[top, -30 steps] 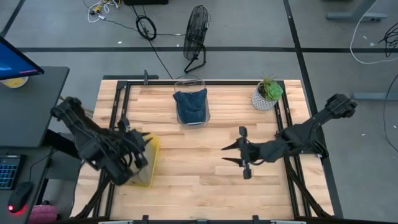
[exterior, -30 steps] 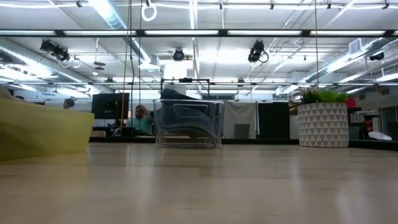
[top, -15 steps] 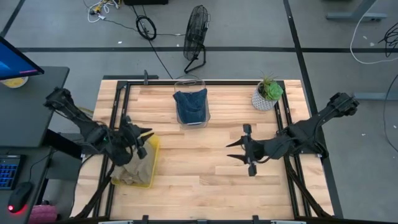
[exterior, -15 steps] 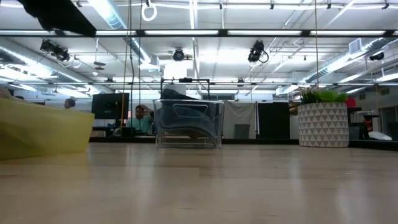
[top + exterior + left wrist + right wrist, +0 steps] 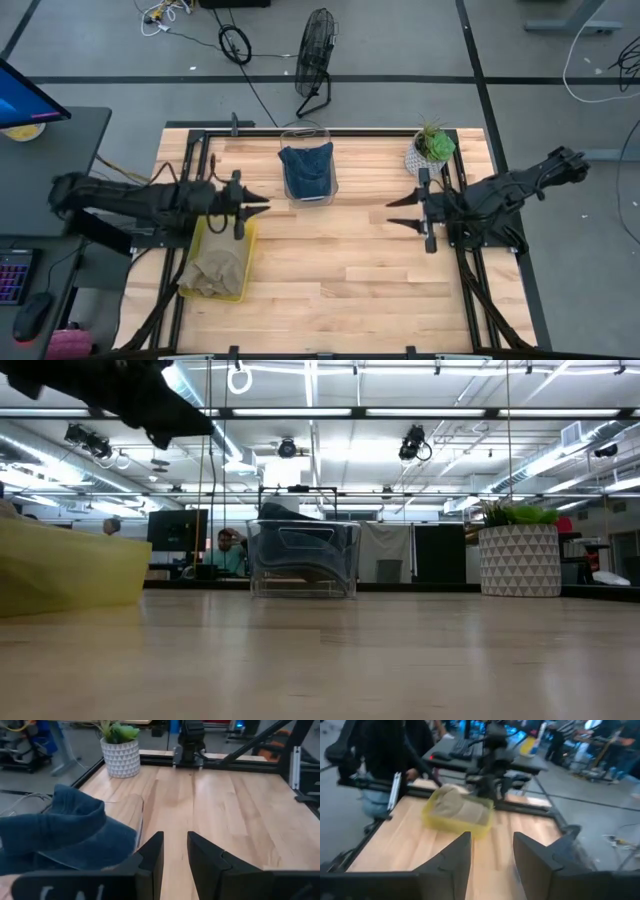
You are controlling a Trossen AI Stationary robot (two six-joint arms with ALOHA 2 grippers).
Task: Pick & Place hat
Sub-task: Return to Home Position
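Note:
A blue hat (image 5: 306, 170) sits in a clear container (image 5: 290, 135) at the table's far middle; the left wrist view shows the blue hat (image 5: 60, 832) close by. A tan hat (image 5: 215, 268) lies in a yellow bin (image 5: 243, 275) near the left edge, and the tan hat (image 5: 460, 809) also appears in the right wrist view. My left gripper (image 5: 262, 204) hovers open above the bin's far end, pointing right. My right gripper (image 5: 392, 214) is open and empty at the right side, pointing left.
A potted plant (image 5: 431, 150) in a white patterned pot stands at the far right corner. Bare wood (image 5: 340, 270) stretches between the two grippers and toward the near edge. In the low view the yellow bin (image 5: 60, 572) is at the left and the clear container (image 5: 305, 560) in the middle.
My left gripper has come down lower above the yellow bin and swung toward the far edge, its arm now lying level and pointing right; the tan hat stays uncovered in the bin. My right gripper has drawn back toward the table's right and far side, staying open.

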